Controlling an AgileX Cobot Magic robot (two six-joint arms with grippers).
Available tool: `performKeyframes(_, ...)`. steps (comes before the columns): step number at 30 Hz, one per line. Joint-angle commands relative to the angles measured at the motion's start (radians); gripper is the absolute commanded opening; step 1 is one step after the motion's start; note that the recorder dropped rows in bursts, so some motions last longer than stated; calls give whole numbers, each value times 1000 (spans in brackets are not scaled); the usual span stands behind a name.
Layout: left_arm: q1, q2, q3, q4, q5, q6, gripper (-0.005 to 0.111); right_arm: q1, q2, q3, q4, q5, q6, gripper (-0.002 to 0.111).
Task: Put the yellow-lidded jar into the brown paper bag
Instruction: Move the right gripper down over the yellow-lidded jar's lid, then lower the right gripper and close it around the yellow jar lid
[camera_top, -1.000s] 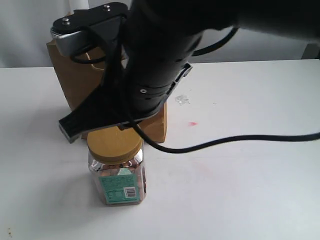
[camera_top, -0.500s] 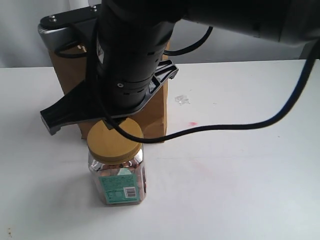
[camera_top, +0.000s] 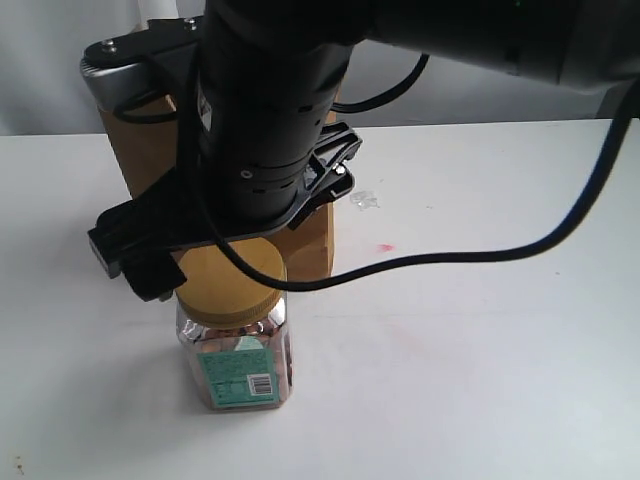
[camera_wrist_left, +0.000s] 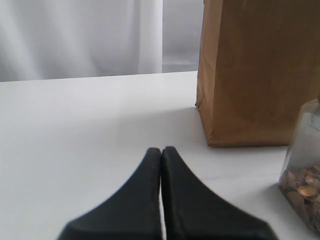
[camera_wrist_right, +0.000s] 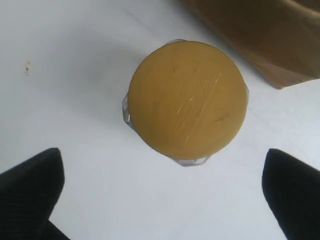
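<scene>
Your right fingers (camera_wrist_right: 35, 187) hang spread wide over the yellow-lidded jar (camera_top: 240, 365) to straddle its lid (camera_wrist_right: 186, 99), while your left fingers (camera_wrist_left: 147, 200), pressed together, idle aside.

One jar (camera_top: 236, 352), one paper bag (camera_top: 309, 246)

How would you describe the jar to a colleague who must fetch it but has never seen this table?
On the white table stands an upright brown paper bag. Just before it, nearer the exterior camera, is the yellow-lidded jar. It is much shorter than the bag and clear, with a wide mustard-yellow lid and a teal barcode label.
</scene>
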Motion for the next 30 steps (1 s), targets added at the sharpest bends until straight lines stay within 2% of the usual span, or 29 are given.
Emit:
performKeyframes(1, -5, 3, -2, -4, -9, -4, 1, 2, -1, -7, 0, -13, -3, 105)
performKeyframes(11, -5, 3, -2, -4, -9, -4, 1, 2, 26, -7, -38, -123, 123, 105)
performKeyframes(19, -5, 3, -2, -4, -9, -4, 1, 2, 105, -7, -201, -134, 234, 105)
performKeyframes(30, -5, 3, -2, -4, -9, -4, 1, 2, 141, -7, -155, -160, 251, 105)
